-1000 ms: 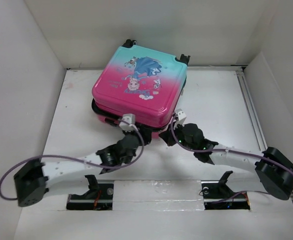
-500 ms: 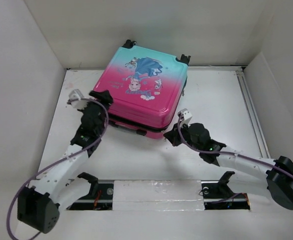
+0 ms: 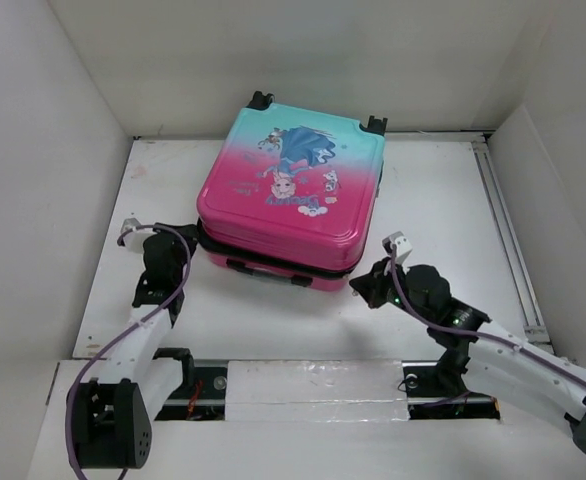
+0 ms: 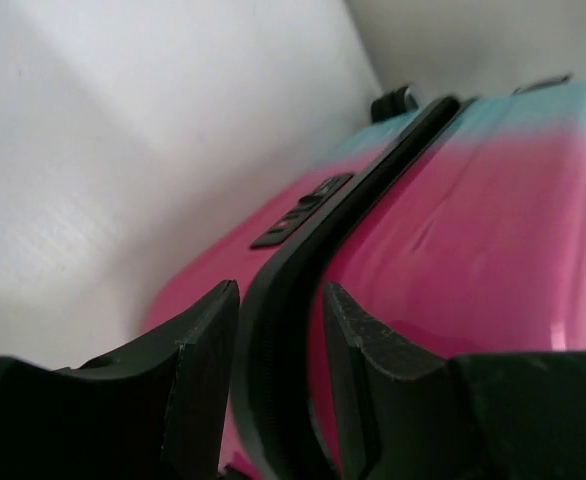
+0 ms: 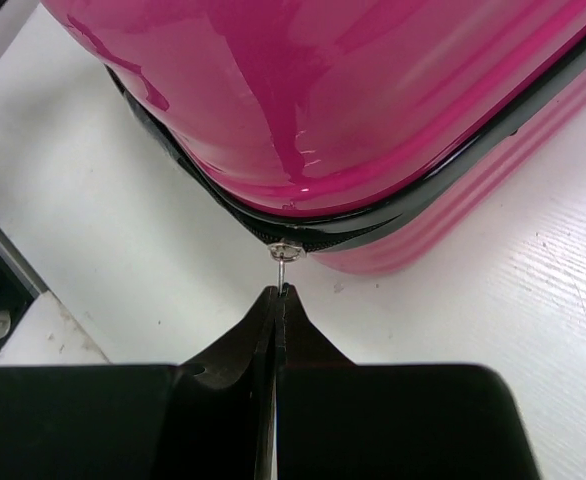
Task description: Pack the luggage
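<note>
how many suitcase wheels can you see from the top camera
2. One wheel sits at the far-left corner of the luggage, the other wheel at its far-right corner. Any others would be hidden underneath.

Close view of the right gripper [image 5: 277,296] with its black fingers pressed together, pinching a small metal zipper pull [image 5: 285,255] at the corner of the luggage [image 5: 373,100] — glossy pink shell, black zipper seam — on a white table [image 5: 113,230].

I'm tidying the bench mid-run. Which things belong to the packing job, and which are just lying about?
In the job:
- luggage
- its zipper pull
- left gripper
- right gripper

Lying about:
- nothing loose; only the bare table
</note>
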`<state>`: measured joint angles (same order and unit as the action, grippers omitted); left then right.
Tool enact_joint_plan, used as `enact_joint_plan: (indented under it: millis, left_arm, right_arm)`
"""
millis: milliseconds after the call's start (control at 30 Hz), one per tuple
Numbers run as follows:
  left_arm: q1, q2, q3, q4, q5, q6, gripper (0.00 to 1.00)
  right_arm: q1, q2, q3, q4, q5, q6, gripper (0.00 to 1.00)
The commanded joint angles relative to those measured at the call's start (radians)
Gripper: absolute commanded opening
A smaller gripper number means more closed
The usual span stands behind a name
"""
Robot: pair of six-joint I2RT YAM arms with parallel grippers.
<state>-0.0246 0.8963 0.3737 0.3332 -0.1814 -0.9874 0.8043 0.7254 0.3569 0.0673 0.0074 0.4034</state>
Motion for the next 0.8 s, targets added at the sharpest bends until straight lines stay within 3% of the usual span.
enact_joint_plan:
  millis: [0,233,333,600,633,767]
  left_arm:
    - [0.002,-0.042,-0.022,0.050,0.123,0.071,0.34]
    - [-0.008,-0.145,-0.096,0.108,0.213,0.124,0.39]
    - [-0.041,-0.079,-0.046,-0.001,0.198,0.151,0.18]
    - [-0.066,-0.017,-0.100,0.044,0.114,0.171,0.09]
    - [-0.066,-0.002,-0.101,0.059,0.149,0.180,0.00]
    - [-0.075,0.076,-0.119,0.154,0.253,0.181,0.00]
  right_arm:
    - [0.003,-0.043,0.007,-0.055,-0.058,0.003,0.00]
    - [0.022,0.035,0.007,-0.009,-0.090,0.021,0.00]
    - [0.032,0.035,0.007,0.000,-0.080,0.031,0.00]
    - [0.050,0.065,0.016,0.009,-0.070,0.041,0.00]
    - [0.050,0.065,0.016,0.009,-0.070,0.041,0.00]
    - [0.059,0.098,0.016,0.092,-0.098,0.054,0.00]
